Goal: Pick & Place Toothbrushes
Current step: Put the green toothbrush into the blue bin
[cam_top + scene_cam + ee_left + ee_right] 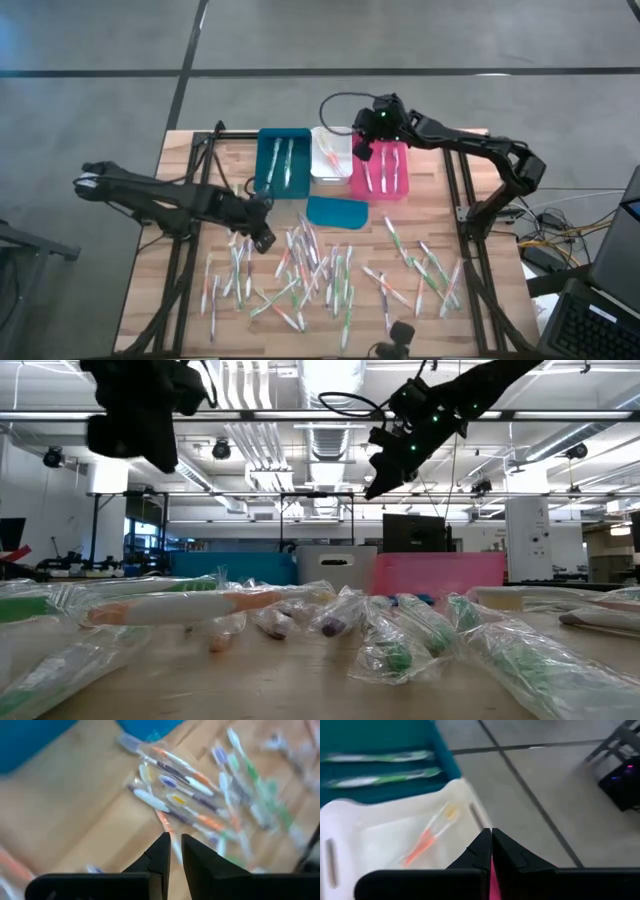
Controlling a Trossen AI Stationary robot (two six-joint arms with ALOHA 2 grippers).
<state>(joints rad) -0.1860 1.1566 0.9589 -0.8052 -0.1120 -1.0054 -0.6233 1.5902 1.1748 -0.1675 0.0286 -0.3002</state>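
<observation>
A few toothbrushes (283, 160) lie in the far bins (330, 160); dozens wait (still wrapped) on the table (190, 300). The right gripper (364, 150) hovers closed and empty over the bins; the left gripper (262, 238), nearly closed, holds nothing visible.

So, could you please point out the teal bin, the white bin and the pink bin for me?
teal bin (263, 160): high view, on its left wall.
white bin (330, 177): high view, on its near rim.
pink bin (378, 194): high view, on its near rim.
</observation>
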